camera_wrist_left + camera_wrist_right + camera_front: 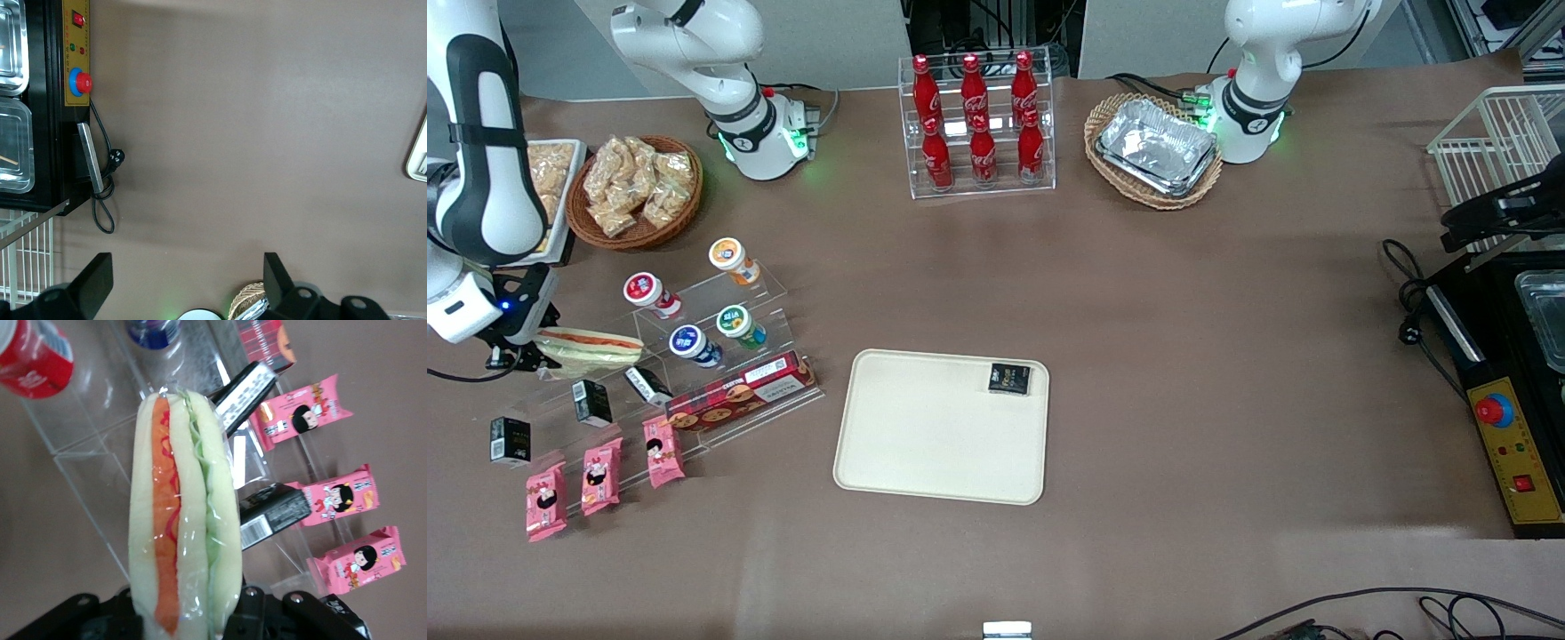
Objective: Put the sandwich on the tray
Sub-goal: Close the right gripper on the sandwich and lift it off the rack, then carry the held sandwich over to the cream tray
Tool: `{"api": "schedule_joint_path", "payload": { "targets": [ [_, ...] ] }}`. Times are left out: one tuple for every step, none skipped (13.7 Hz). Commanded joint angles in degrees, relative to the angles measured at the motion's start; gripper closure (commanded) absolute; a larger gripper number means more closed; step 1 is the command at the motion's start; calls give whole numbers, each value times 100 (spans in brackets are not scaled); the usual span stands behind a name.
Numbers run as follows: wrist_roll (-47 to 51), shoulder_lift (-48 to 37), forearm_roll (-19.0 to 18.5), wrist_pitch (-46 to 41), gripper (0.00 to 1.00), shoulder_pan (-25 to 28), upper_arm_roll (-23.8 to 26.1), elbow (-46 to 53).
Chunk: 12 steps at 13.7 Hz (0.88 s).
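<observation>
We see the claw (516,356) gripping the sandwich (587,347) above the clear display stand (694,373), the cream tray (925,444) well apart on the desk (1183,356)

Coca-Cola script on red bottles (974,120); other labels unreadable.

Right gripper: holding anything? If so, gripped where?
Yes: the gripper is shut on the sandwich, pinching one narrow end of the wrapped wedge; the rest projects over the clear display stand.
</observation>
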Motion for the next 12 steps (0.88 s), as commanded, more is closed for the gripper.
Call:
{"api": "schedule_joint_path", "payload": {
  "targets": [
    [81, -29, 326, -768, 95, 40, -28, 680],
    [370, -37, 326, -1172, 95, 49, -20, 996],
    [608, -29, 291, -1559, 95, 66, 6, 1321],
    [819, -29, 265, -1850, 95, 136, 24, 1629],
    [1091, -11, 239, -2062, 95, 328, 24, 1893],
    [1381, 6, 195, -2238, 95, 487, 24, 2131],
    [1740, 41, 90, -2361, 95, 689, 24, 2342],
    [2109, 94, 2, -2423, 95, 960, 24, 2492],
    [2513, 129, -60, -2459, 95, 1242, 24, 2607],
    [2891, 182, -113, -2485, 95, 1523, 24, 2677],
    [3243, 278, -113, -2486, 95, 1769, 24, 2756],
    [3621, 383, -122, -2477, 95, 2015, 24, 2844]
  ]
}}
